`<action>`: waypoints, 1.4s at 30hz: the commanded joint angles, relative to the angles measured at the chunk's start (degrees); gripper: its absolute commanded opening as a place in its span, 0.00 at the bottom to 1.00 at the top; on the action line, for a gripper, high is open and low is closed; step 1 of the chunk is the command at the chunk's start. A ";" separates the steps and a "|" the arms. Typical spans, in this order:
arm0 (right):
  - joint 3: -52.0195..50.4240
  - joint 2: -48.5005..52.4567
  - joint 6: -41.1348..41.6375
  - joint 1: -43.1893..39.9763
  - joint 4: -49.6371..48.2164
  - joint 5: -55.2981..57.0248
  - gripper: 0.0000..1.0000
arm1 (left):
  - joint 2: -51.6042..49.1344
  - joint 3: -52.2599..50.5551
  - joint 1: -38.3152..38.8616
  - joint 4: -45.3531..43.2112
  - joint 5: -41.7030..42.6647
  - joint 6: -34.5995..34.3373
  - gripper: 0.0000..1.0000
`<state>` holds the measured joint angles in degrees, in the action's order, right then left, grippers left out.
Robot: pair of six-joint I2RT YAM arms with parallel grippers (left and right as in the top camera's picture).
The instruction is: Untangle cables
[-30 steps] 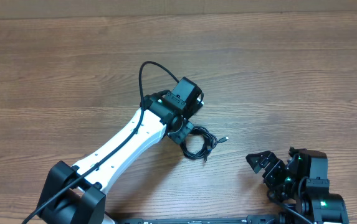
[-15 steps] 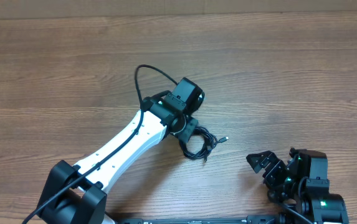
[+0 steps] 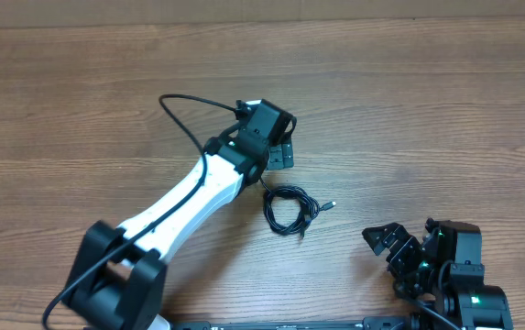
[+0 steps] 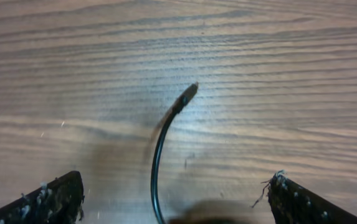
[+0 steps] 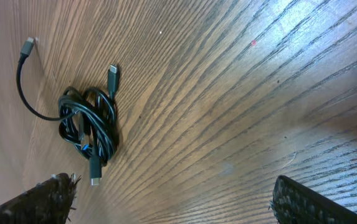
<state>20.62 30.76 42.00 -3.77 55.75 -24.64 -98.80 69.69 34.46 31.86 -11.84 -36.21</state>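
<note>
From overhead, looked straight down from well above on the wooden table [image 3: 427, 92], both arms [image 3: 189, 197] and the coiled cables [image 3: 289, 209] in frame. From the left wrist, peered down close over the wood past the left gripper [image 4: 178, 200], onto one plug end only. From the right wrist, looked slantwise across the table past the right gripper [image 5: 178, 199], farther off, onto that same whole coil.

A brown wooden desk [image 3: 445, 110] with fine, long grain lines fills almost every view. In the overhead view the grain runs from the left edge to the right edge. Along the far edge of the desk a narrow pale beige strip [image 3: 152, 11] shows; whether it is wall or floor, I cannot tell. The light is soft and even, and it leaves a pale sheen [image 5: 328, 25] on the wood.
</note>
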 commanded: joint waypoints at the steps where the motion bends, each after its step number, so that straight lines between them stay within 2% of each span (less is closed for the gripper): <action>1: 0.76 -0.02 -0.02 -0.11 -0.09 0.83 1.00 | -5.31 -0.33 -0.11 -2.01 -2.12 3.48 0.94; 3: 0.76 -0.02 -0.02 -0.11 -0.07 0.83 1.00 | -8.20 -0.33 -0.68 -3.08 -2.12 3.48 0.90; 5: 0.76 -0.02 -0.02 -0.11 0.17 0.83 1.00 | -11.04 -0.33 -1.66 -4.42 -1.31 3.45 0.76; 6: 0.76 -0.02 -0.02 -0.11 0.20 0.83 1.00 | -11.61 -0.33 -2.01 -4.79 -0.81 3.45 0.62; 7: 0.76 -0.02 -0.02 -0.11 0.17 0.83 1.00 | -11.96 -0.33 -2.54 -5.09 -0.37 3.45 0.40; 9: 0.76 -0.02 -0.02 -0.11 0.13 0.83 1.00 | -12.02 -0.28 -3.19 -5.16 -0.11 3.43 0.08; 10: 0.76 -0.02 -0.02 -0.11 0.15 0.83 1.00 | -11.69 0.04 -3.74 -5.07 0.13 3.45 0.04; 19: 0.76 -0.02 -0.02 -0.11 0.13 0.85 1.00 | -3.63 3.30 -7.02 -0.63 12.00 3.48 0.04; 27: 0.76 -0.02 -0.02 -0.11 0.11 1.09 1.00 | 3.32 3.28 -6.84 3.61 26.58 3.45 0.04; 35: 0.76 -0.02 -0.02 -0.11 0.13 1.07 1.00 | 1.27 3.10 -3.91 11.67 21.99 3.43 0.04; 42: 0.76 -0.02 -0.02 -0.11 0.13 1.07 1.00 | -0.22 3.08 0.24 12.92 21.90 3.30 0.04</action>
<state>20.62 30.76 41.98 -3.77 56.16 -23.97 -98.41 72.38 32.64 44.77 10.44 -33.45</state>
